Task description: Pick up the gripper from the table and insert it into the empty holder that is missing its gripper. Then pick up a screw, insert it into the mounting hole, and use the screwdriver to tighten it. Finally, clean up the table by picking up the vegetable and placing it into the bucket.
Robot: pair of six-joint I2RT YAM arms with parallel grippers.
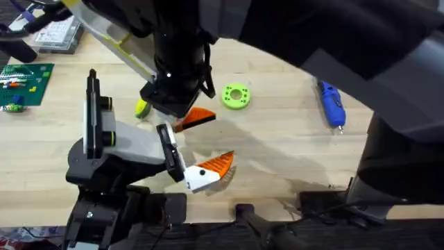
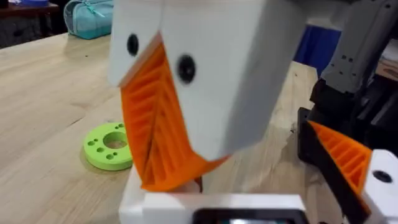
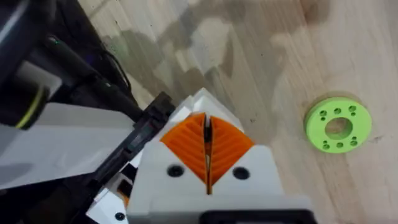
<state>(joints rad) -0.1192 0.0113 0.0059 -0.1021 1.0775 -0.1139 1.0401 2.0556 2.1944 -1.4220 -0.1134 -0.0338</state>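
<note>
Right jaws: Your right gripper (image 3: 206, 118) had its orange pads (image 3: 186, 140) pressed together. A small dark piece, likely the screw, showed between their tips. It hung tip-down close against the holder (image 1: 128, 146), which looked like the stance for working at a finger slot.
Left jaws: Your left gripper (image 2: 214, 210) sat low over the table (image 1: 277, 153). You could not tell whether the jaws were apart or together. It faced the right gripper's closed pads at close range, probably to steady or watch the fit.
The gripper: The gripper (image 1: 199, 117), an orange wedge, sat partly beneath the dark arm on the left gripper's own jaw. It pointed the same way as the other mounted finger (image 1: 216, 165) and was already seated.
Screwdriver: The screwdriver (image 1: 331, 104) lay well apart on the right side, likely left clear of the work until the tightening step.
Vegetable: The vegetable (image 1: 142, 107) sat just beyond the holder, near the arm, with the cleanup not yet done.
Ring: The green ring (image 1: 236, 96) lay flat near the orange wedge.
Count: There were one holder, two finger mounts, two orange fingers on the left gripper, one screwdriver, one vegetable and one ring.
</note>
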